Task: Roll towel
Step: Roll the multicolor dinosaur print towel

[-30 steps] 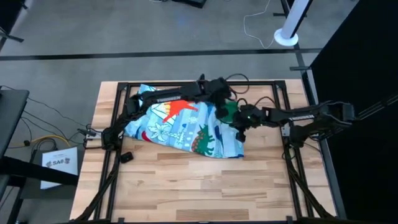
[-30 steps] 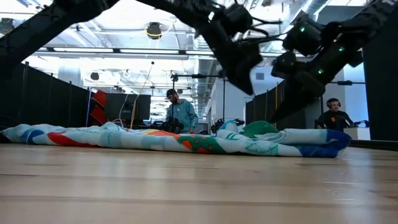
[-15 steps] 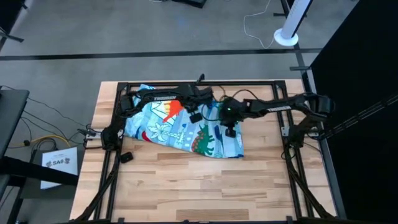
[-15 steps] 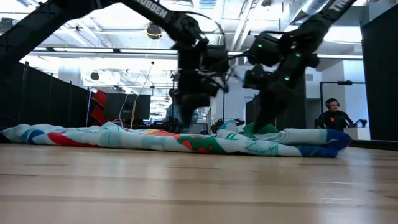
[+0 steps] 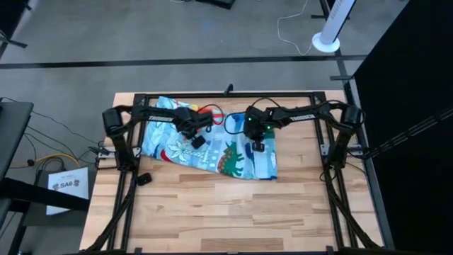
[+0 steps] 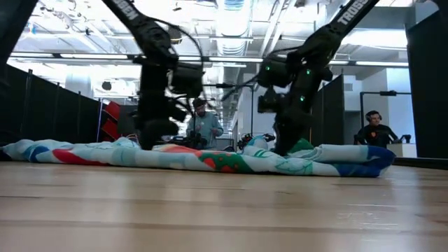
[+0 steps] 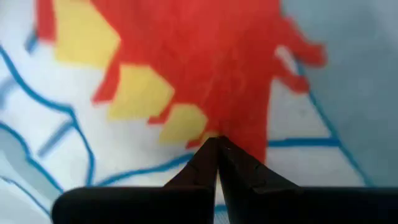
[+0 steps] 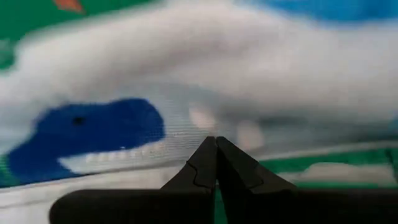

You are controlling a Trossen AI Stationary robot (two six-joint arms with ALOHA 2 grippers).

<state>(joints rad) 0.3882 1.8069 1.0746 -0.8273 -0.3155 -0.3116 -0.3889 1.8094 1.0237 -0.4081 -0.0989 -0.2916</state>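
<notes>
The towel [image 5: 180,150] lies flat and several layers thick across the far middle of the table, light blue with white, red and green dinosaur prints; the low view shows it as a long low band [image 6: 210,159]. My left gripper [image 5: 197,142] stands shut over the towel's left-middle, above a red and yellow print [image 7: 205,62]. My right gripper [image 5: 258,146] stands shut over the towel's right part, close above a blue dinosaur print [image 8: 93,127]. My left gripper points down at the towel's top face, its shut fingertips [image 7: 216,144] at the lower edge of the red print [image 7: 236,134]. In the low view it reaches down to the cloth [image 6: 150,143]; whether it presses or only nears it, I cannot tell. My right gripper points down with shut fingertips [image 8: 216,143] at the pale cloth beside the blue print [image 8: 205,118]. In the low view it comes down to the towel's top [image 6: 283,145]; whether it touches the cloth, I cannot tell.
Black frame rails [image 5: 226,94] run around the table. A small black part [image 5: 144,178] lies near the left rail. Bare wood [image 5: 233,212] fills the near half. People [image 6: 205,129] [image 6: 376,129] sit in the room behind the table.
My left gripper has come down from well above the towel to its top surface. My left gripper has swung far toward the table's left, from the towel's far right part to its left-middle. My right gripper has gone a little left. The towel lies as before.
</notes>
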